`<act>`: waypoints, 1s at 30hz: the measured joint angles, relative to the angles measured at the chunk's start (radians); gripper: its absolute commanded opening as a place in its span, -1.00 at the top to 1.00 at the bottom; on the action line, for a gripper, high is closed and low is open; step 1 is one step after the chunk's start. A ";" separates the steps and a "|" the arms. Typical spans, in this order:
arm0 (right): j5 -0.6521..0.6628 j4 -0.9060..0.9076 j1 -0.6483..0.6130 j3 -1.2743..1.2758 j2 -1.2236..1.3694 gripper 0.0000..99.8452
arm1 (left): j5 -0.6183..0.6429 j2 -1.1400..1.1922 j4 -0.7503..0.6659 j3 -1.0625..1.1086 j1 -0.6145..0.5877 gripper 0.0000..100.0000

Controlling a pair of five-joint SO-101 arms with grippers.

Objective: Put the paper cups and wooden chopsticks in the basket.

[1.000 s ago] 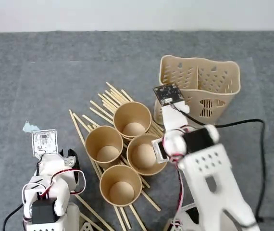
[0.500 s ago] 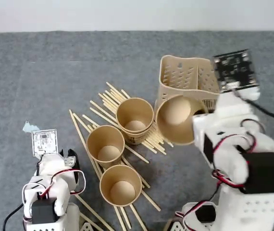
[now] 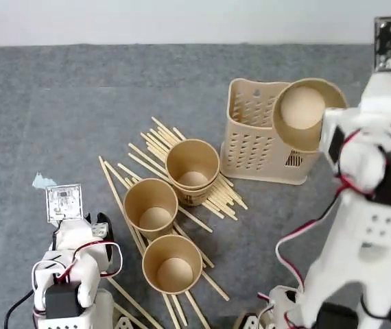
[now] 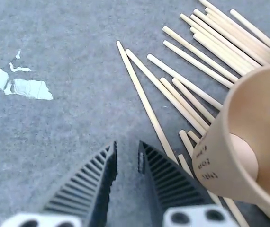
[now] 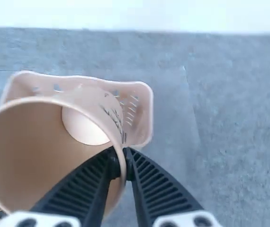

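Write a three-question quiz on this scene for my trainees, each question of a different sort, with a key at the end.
1. True or false: the right gripper pinches a paper cup by its rim, off the table.
2. How many cups stand on the table among the chopsticks? A) two B) three C) five
3. Fill in: in the right wrist view, the thing right behind the held cup is the ____.

Key: 1 true; 2 B; 3 basket.
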 measured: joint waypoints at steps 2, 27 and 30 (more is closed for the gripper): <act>0.000 -0.017 0.020 0.000 0.037 0.98 | 0.000 0.000 0.000 0.000 0.000 0.84; 0.000 -0.078 0.014 -0.068 0.178 0.40 | 0.000 0.000 0.000 0.000 0.000 0.84; 0.000 -0.104 -0.028 -0.068 0.212 0.40 | 0.000 0.000 0.000 0.000 0.000 0.84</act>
